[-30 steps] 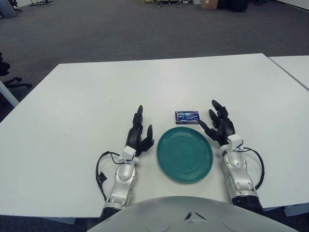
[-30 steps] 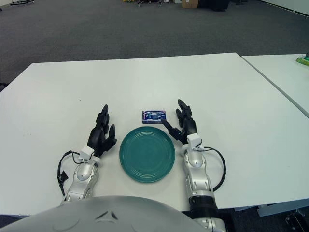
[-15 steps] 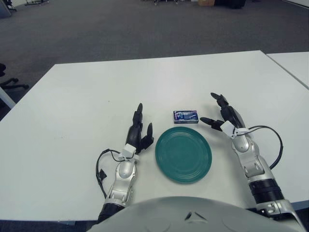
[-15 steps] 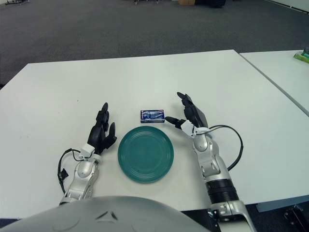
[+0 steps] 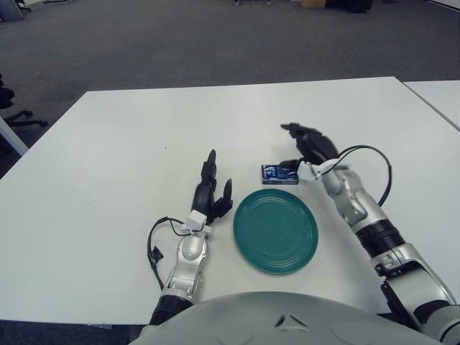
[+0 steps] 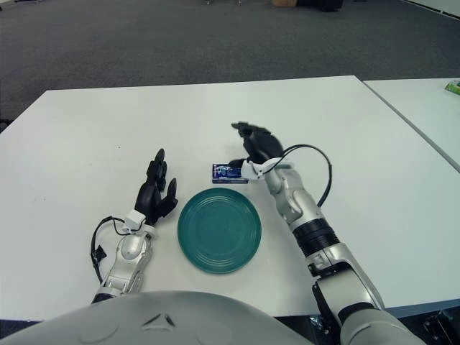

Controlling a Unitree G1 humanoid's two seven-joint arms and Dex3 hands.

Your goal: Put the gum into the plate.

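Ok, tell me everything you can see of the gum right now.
The gum is a small flat rectangular pack, dark blue with pale print, lying flat on the white table just beyond the green plate, apart from its rim. The right robot hand is at its right end, fingers spread; contact can't be confirmed.

We saw bright, even light from overhead. The white worktop glared mildly, and shadows under the plate and each robot hand were soft and faint. Focus held sharp across the scene, and the worktop's edges bowed slightly.
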